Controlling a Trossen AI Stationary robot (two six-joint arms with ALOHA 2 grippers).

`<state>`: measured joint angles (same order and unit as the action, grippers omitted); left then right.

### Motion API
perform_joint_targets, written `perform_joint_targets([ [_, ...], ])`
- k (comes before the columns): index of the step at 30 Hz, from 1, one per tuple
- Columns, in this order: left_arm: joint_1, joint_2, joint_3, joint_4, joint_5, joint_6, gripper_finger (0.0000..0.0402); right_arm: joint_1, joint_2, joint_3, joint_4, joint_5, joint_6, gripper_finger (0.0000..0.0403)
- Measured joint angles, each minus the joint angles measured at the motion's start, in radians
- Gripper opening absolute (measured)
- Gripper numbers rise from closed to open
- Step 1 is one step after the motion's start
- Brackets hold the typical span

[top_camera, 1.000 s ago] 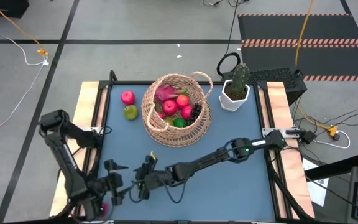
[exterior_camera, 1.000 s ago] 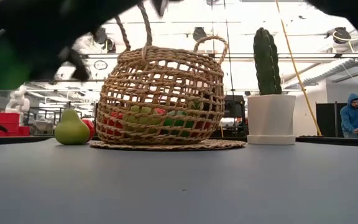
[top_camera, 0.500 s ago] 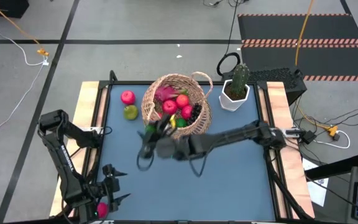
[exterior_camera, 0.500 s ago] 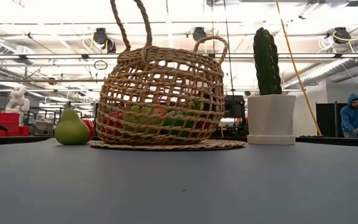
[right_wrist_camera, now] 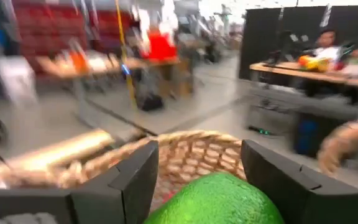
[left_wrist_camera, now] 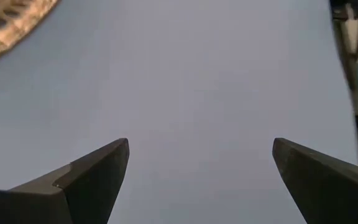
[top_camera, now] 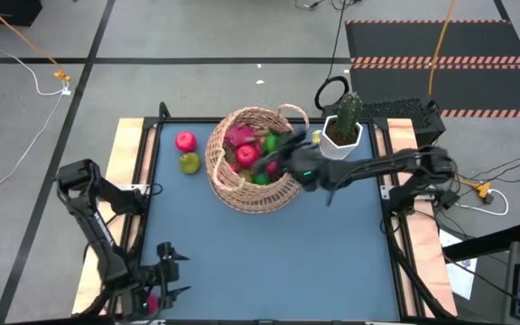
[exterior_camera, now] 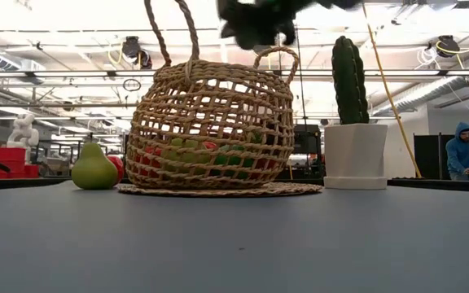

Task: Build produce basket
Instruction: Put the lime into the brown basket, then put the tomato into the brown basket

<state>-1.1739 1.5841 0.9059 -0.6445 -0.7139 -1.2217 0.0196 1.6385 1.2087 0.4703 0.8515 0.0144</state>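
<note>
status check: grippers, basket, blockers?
Right gripper above basket, jaws opening around lime. Left gripper open, near table edge. Apple, pear outside basket. No blockers seen.

Lab hall: workbenches [right_wrist_camera: 309, 71], ceiling ducts [exterior_camera: 430, 85].

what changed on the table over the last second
The right gripper swung from the near-left of the table, next to the left gripper, up over the basket, carrying a green fruit between its fingers. The left arm drew back slightly, jaws open. The apple, pear and cactus pot stayed put.
</note>
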Motion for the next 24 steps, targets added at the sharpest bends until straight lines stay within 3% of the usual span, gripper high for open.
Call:
perform_joint_targets([
  [3, 0.036, 0.0, -0.048, 0.068, 0.045, 0.009, 0.0399, -0.049, -0.077, -0.166, 0.207, -0.14, 0.062, 0.0232],
  [6, 0.08, 0.0, -0.06, 0.069, 0.138, 0.01, 0.0399, -0.094, -0.099, -0.275, 0.286, -0.273, 0.098, 0.0245],
  [16, 0.252, 0.0, -0.058, 0.15, 0.292, 0.175, 0.0399, -0.134, -0.089, -0.332, 0.31, -0.332, 0.155, 0.0305],
  [20, 0.245, 0.0, -0.058, 0.145, 0.477, 0.178, 0.0399, -0.102, -0.107, -0.332, 0.309, -0.329, 0.223, 0.0316],
  [24, 0.203, 0.0, -0.058, 0.147, 0.503, 0.165, 0.0399, -0.031, -0.118, -0.331, 0.298, -0.333, 0.348, 0.0317],
])
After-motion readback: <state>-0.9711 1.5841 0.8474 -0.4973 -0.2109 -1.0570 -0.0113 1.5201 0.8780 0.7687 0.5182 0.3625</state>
